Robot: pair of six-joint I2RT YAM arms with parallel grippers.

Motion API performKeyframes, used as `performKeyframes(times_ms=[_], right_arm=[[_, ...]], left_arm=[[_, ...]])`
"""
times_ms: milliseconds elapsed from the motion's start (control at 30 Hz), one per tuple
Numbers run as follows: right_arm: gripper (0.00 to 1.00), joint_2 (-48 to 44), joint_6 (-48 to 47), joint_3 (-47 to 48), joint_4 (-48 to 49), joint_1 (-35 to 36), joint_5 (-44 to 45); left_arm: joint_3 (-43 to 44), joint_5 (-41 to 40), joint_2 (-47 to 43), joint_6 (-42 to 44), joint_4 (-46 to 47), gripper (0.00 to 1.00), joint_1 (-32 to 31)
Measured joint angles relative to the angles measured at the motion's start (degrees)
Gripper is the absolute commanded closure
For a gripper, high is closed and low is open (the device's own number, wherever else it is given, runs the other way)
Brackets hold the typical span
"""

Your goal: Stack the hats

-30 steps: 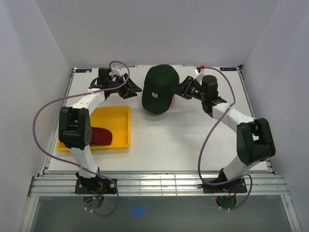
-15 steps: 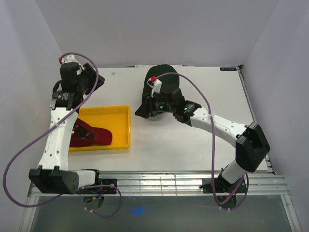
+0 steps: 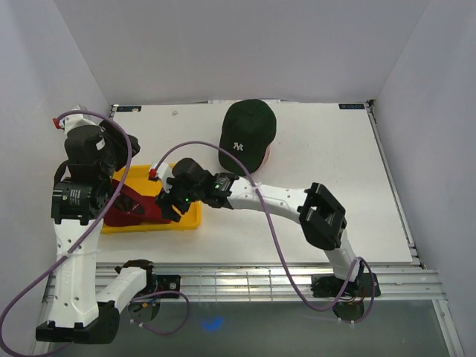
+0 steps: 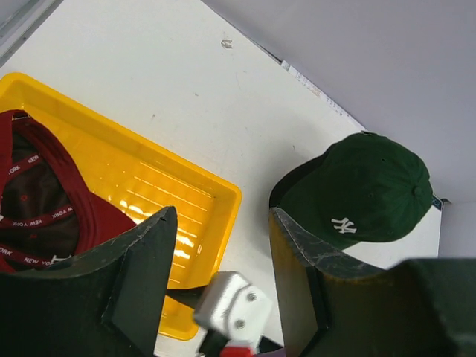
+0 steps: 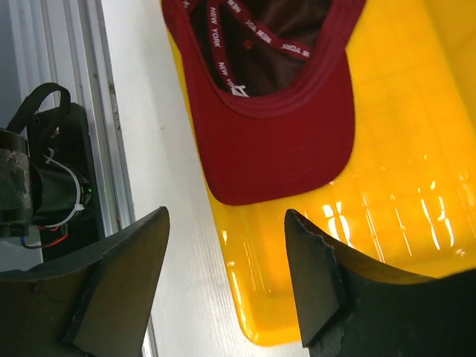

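Two robot arms work at a white table (image 3: pixel 335 163).

The left arm stands tall from its base at the near left corner. It rises straight up the left side and folds over at the top, so its wrist tips down over the left end of a yellow tray (image 4: pixel 171 186). The left gripper (image 4: pixel 221 223) hangs high above the tray. Its fingers are apart with nothing between them.

The right arm reaches from its base at the near right, bends at the elbow over the table's near half, and stretches its forearm far to the left. A purple cable (image 3: pixel 275 223) loops along it. The right gripper (image 5: pixel 224 219) points down over the right part of the tray. Its fingers are spread wide and hold nothing, and the red cap's brim lies just beyond their tips.

The red cap (image 5: pixel 275 141) lies upside down in the tray toward its left end, with the dark lining facing up. White "NEW YORK" lettering runs along the inner tape. The brim points to the right along the tray floor, and its near corner reaches the tray's near rim.

The green cap (image 3: pixel 249 134) sits crown up at the far middle of the table, well apart from the tray. It has a white emblem on the front, and its brim points toward the near left. Neither gripper touches it.
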Motion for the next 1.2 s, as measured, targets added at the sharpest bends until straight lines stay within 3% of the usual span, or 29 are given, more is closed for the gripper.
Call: performKeyframes(times_ms=[467,700,800,867,900,933,1000,1200], right_arm=[[0.27,14.43,-8.96,18.49,-7.13,3.72,2.97],[0.28,18.58,-9.35,20.65,-6.93,4.11,2.95],[0.34,20.55,-9.35,22.25,-6.82,4.15,2.82],[0.46,21.14,-9.42,22.45,-6.78,4.15,2.73],[0.53,21.20,-9.25,22.45,-6.56,4.13,2.36],[0.68,21.20,-9.07,22.45,-6.51,4.13,2.25],[0.88,21.20,-8.63,22.45,-5.79,3.82,1.66],[0.92,20.76,-5.16,22.21,-1.84,2.47,-0.33]], left_arm=[[9.77,0.00,5.07,-1.11,-2.82,0.36,0.00],[16.83,0.94,9.49,-1.88,-2.51,0.36,0.00],[17.57,1.75,10.80,-1.92,-2.40,0.36,0.00],[17.57,2.12,11.56,-1.92,-2.43,0.36,0.00],[17.57,2.27,11.89,-1.92,-2.40,0.36,0.00],[17.57,2.40,12.20,-1.92,-2.40,0.36,0.00],[17.57,2.60,12.55,-1.92,-2.27,0.36,0.00],[19.12,3.98,13.53,-1.92,-2.05,0.36,0.00]])
